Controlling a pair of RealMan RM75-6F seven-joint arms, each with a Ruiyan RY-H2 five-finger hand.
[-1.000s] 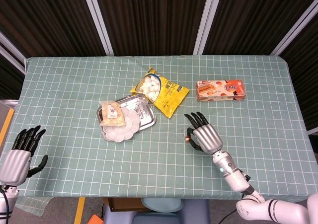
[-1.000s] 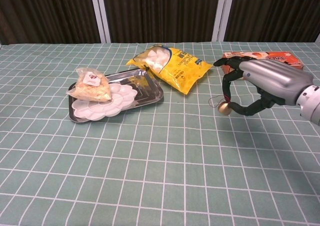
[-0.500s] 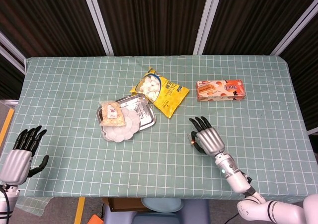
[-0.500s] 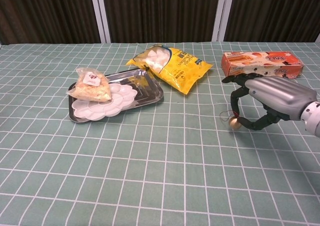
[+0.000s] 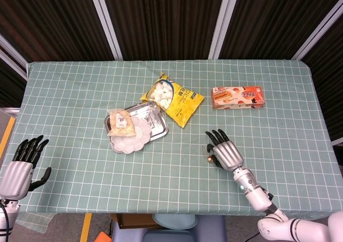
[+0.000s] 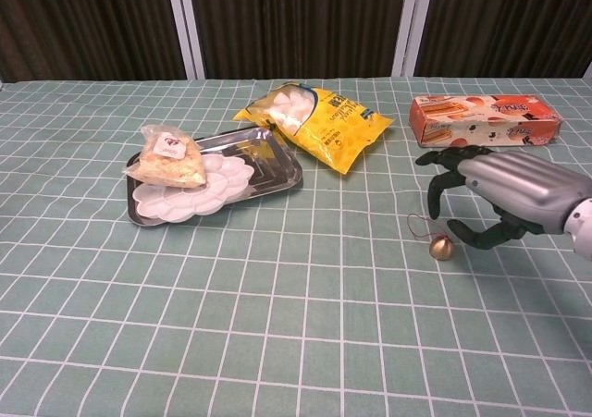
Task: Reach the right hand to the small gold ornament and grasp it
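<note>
The small gold ornament lies on the green checked cloth with its thin string loop trailing to the left; in the head view the ornament shows at the hand's left edge. My right hand hovers just right of and above it, fingers curved and apart. The thumb tip and a fingertip sit close over the ornament, and I see no grip on it. My left hand rests open at the table's near left edge, far from everything.
A yellow snack bag lies at centre back. A steel tray holds a white flower-shaped plate and a small packet. An orange biscuit box lies behind my right hand.
The right hand has moved toward the near edge and lower, and the ornament went with it. It now sits on the cloth below the fingertips. The left hand barely shifted.
</note>
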